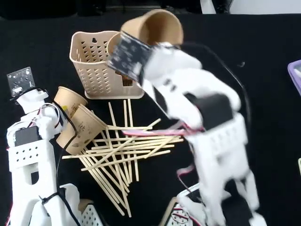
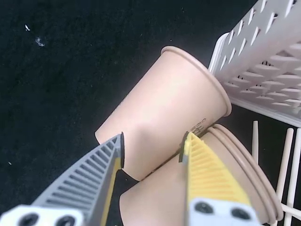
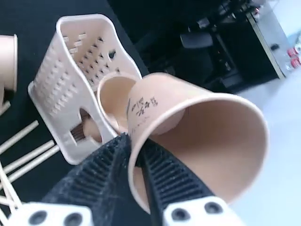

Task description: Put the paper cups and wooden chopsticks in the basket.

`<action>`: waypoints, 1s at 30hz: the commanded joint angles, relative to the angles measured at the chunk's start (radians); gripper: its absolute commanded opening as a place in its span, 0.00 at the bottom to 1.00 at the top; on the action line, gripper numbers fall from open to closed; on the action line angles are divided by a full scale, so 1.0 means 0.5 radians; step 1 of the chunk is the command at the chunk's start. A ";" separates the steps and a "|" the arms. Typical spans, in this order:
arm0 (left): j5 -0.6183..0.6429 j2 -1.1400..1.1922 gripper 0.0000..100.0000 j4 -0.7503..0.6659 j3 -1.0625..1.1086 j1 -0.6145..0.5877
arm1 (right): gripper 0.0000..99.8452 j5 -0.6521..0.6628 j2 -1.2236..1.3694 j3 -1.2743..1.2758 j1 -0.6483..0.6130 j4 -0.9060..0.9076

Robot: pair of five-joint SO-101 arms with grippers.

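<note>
Paper cup (image 3: 202, 136) is pinched by the right hand (image 3: 134, 147): both fingers clamp the cup wall at the rim, and the cup is tilted and lifted off the counter (image 1: 263, 47). Basket (image 3: 70, 80) stands upright just beyond and below that hand, with a second cup (image 3: 113, 99) already inside it.

Left hand (image 2: 151, 150) is half open with nothing gripped. Its fingertips flank the side of a lying cup (image 2: 164, 103); can't tell if they touch it. Directly under that hand is a lower cup (image 2: 155, 202) pressed against the first, several rims showing, so it looks nested. Both lie on the counter close to the basket's wall.

Wooden chopsticks (image 1: 120, 153) are a loose crisscross pile on the counter, just past the left hand's cups, between the two arms.
</note>
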 commanded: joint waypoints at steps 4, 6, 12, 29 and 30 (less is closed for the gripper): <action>0.012 -0.049 0.22 -0.037 -0.011 -0.020 | 0.01 -0.018 0.760 -0.968 -0.052 0.430; 0.012 -0.049 0.22 -0.034 -0.011 -0.023 | 0.01 0.003 0.977 -1.272 -0.049 0.605; 0.012 -0.049 0.22 -0.034 -0.011 -0.023 | 0.01 0.141 1.548 -2.045 -0.046 1.007; 0.012 -0.052 0.22 -0.034 -0.014 -0.023 | 0.37 -0.172 1.837 -2.407 -0.015 0.982; 0.012 -0.052 0.22 -0.034 -0.014 -0.023 | 0.37 -0.172 1.837 -2.407 -0.015 0.964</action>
